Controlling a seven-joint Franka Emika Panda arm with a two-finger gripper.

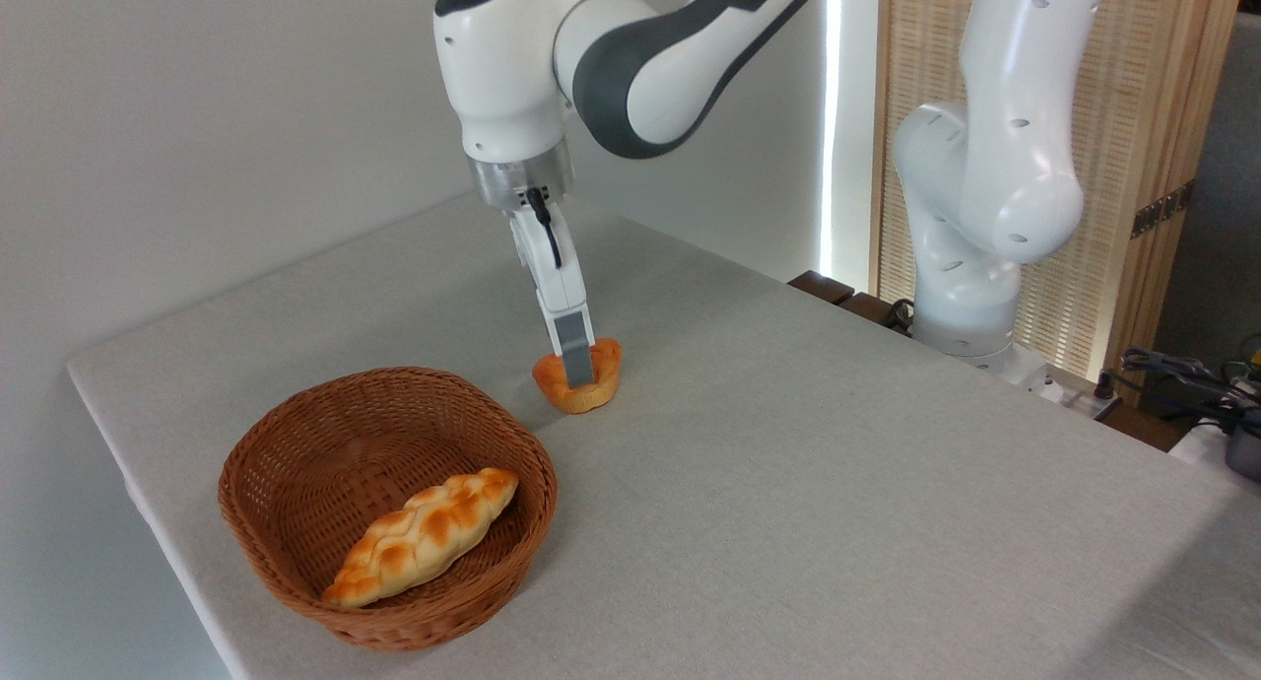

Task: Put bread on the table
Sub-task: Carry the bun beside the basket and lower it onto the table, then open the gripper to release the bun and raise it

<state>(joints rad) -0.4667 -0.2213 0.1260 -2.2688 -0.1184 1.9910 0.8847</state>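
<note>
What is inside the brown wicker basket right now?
The brown woven wicker basket holds one pale golden braided loaf, lying against its near wall. Nothing else shows; the weave under the loaf is hidden.

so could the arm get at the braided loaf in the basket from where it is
Probably yes: the braided loaf lies uncovered in the open-topped basket, nothing above it. But the fingers are down at the bread now.

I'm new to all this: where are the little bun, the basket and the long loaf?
bun (pixel 603 389): fixed camera, its right side.
basket (pixel 296 434): fixed camera, left rim.
long loaf (pixel 424 534): fixed camera, braided middle.
</note>
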